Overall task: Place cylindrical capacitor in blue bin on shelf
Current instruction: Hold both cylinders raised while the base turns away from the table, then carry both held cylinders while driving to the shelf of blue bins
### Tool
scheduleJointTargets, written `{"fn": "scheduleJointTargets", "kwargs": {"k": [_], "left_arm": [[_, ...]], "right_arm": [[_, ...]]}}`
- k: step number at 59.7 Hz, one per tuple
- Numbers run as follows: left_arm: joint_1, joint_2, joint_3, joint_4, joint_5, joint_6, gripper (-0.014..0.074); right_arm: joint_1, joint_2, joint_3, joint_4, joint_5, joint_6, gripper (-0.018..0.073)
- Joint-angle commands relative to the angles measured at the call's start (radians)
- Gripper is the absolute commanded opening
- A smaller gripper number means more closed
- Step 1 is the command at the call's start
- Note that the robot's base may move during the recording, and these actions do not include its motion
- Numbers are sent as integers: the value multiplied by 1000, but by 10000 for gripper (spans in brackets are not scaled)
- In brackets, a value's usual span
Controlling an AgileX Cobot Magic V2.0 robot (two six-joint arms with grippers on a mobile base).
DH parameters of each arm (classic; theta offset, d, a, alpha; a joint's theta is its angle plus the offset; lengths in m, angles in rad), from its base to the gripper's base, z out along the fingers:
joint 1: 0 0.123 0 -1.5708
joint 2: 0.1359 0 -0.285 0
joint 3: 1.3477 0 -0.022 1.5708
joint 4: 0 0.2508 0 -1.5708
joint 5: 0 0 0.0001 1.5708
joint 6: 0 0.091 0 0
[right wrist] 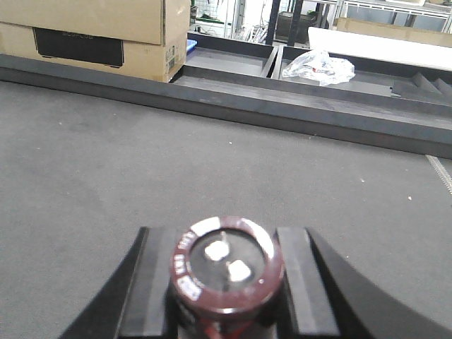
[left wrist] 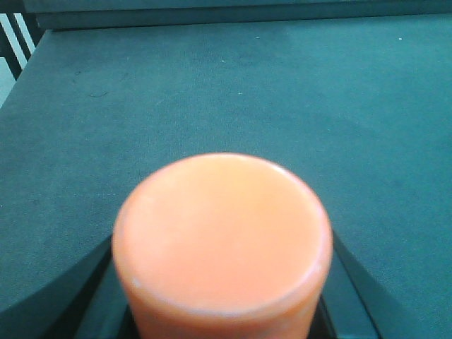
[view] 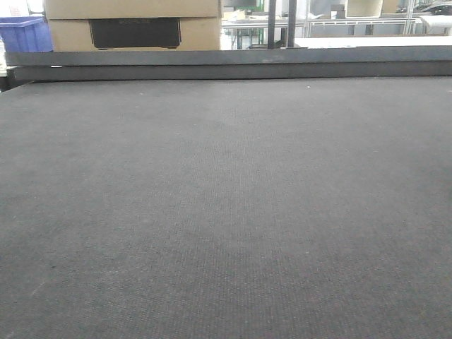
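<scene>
In the right wrist view the cylindrical capacitor (right wrist: 227, 268) stands on end, a dark maroon sleeve with light markings and two silvery terminals facing the camera. My right gripper (right wrist: 227, 282) is shut on it, black fingers (right wrist: 157, 282) pressing both sides, above the grey mat. In the left wrist view my left gripper (left wrist: 222, 296) is shut on a fat orange cylinder (left wrist: 222, 233) that hides most of its dark fingers (left wrist: 351, 300). A blue bin (view: 25, 34) shows at the far top left behind the table. Metal shelving is in view beyond the table.
A dark grey mat (view: 226, 212) covers the table, ending in a raised dark back edge (view: 226, 63). Behind it stand a cardboard box (view: 134, 25), a crumpled clear plastic bag (right wrist: 321, 66) and metal frames. Neither arm shows in the front view.
</scene>
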Motion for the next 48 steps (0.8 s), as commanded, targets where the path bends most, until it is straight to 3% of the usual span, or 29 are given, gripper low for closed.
{"fn": "scheduleJointTargets", "kwargs": {"k": [1,48], "left_arm": [[-8,-3,-2,-2,-15,0,-111],[-8,-3,-2,-2,-15,0,-111]], "right_arm": [[1,-4,-1,-16,-35,1,-25],[1,-4,-1,-16,-37,1,-25]]}}
